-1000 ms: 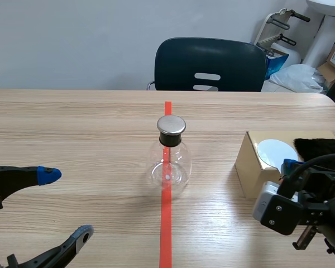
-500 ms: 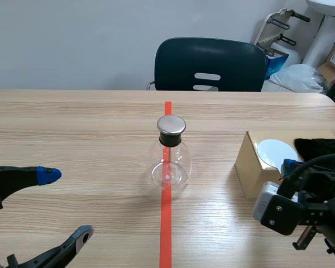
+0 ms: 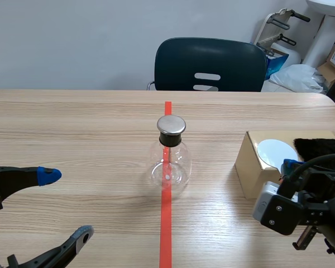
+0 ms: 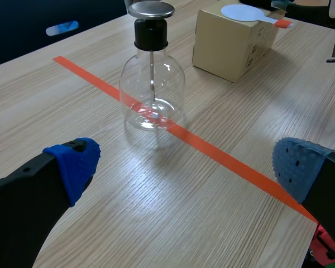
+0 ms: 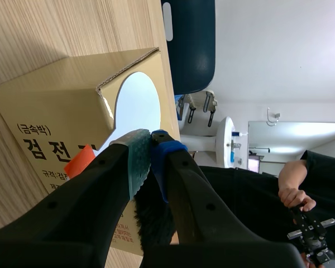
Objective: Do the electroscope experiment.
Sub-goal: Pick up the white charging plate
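Observation:
The electroscope (image 3: 168, 158), a clear glass flask with a metal cap and a rod inside, stands on the red tape line at mid-table; in the left wrist view the electroscope (image 4: 151, 72) is ahead of the fingers. My left gripper (image 3: 65, 205) is open at the near left, a good way short of it, its blue pads (image 4: 73, 163) wide apart. A white disc paddle (image 3: 276, 151) with an orange-red handle (image 5: 78, 164) lies on a cardboard box (image 3: 250, 170). My right gripper (image 3: 289, 166) is shut at the box's near edge, its pads (image 5: 138, 156) together beside the handle, nothing visible between them.
Black fur cloth (image 3: 321, 146) lies on the box to the right of the disc. A dark chair (image 3: 209, 64) stands past the far table edge. A person's hand (image 5: 293, 196) shows beyond the box in the right wrist view.

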`<move>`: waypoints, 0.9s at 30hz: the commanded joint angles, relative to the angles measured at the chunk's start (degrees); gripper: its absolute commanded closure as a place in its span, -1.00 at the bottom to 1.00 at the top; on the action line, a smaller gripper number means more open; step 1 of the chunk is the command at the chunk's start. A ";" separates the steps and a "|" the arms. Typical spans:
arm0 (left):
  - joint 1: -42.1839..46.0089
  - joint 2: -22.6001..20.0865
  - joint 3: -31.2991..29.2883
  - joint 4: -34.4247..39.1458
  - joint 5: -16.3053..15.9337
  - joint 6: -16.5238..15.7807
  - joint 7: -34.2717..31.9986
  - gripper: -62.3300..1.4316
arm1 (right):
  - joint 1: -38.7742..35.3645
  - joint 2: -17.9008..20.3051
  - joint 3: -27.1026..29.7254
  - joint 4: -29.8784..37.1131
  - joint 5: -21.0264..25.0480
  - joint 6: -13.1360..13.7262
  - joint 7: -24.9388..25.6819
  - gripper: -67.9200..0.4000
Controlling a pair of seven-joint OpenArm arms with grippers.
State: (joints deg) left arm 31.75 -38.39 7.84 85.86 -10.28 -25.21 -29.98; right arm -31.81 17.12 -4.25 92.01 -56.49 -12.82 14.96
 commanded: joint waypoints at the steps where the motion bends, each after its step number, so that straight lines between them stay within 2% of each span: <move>1: -0.02 0.28 0.17 0.46 -0.61 0.09 -0.57 -1.00 | 0.22 0.35 0.04 1.18 0.35 -0.57 0.17 0.96; 16: -0.02 0.28 0.17 0.46 -0.61 0.09 -0.57 -1.00 | 0.04 0.68 0.17 1.49 0.42 -0.61 -0.24 0.96; 22: -0.02 0.28 0.17 0.46 -0.61 0.09 -0.59 -1.00 | -1.90 2.56 0.87 5.97 3.19 -0.63 -1.11 0.96; 27: -0.02 0.28 0.17 0.46 -0.61 0.09 -0.57 -1.00 | -3.98 3.39 2.49 10.86 3.52 -0.63 -2.67 0.96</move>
State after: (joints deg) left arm 31.75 -38.39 7.84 85.86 -10.31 -25.21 -30.00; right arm -35.64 19.73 -2.61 101.51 -53.43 -12.82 12.73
